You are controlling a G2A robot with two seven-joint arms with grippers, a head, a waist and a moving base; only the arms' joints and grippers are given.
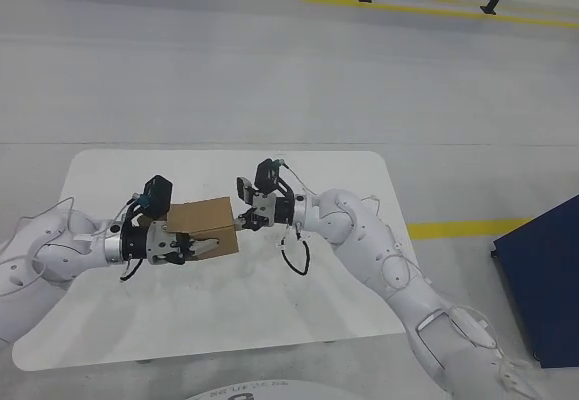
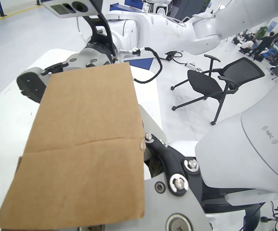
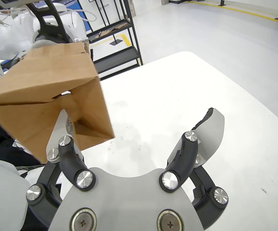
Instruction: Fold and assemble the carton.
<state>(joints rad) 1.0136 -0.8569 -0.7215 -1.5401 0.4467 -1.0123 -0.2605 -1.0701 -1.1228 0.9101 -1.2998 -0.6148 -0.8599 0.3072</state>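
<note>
At the white table [image 1: 269, 300]: I'm gripping the brown carton [image 1: 204, 222] w/ my L gripper [image 1: 181, 247], pinching the end toward my L arm and holding it up over the tabletop, its long side lying roughly level. In the L wrist view the carton [image 2: 86, 121] is covering most of that gripper, w/ one metal finger [image 2: 152, 123] showing just beside the cardboard's edge. My R gripper [image 1: 246, 208] is sitting at the carton's opposite end. In the R wrist view that gripper [image 3: 139, 118] is gaping wide. One finger is sitting in front of the carton's near end; the other finger [image 3: 211, 133] is hanging well apart over bare table [image 3: 177, 85]. The end flaps facing it are standing partly folded, a dark gap showing btwn them. A black office chair [image 2: 216, 80] is standing on the floor beyond the table, and a black shelf rack [image 3: 119, 37] is standing past the far corner.
</note>
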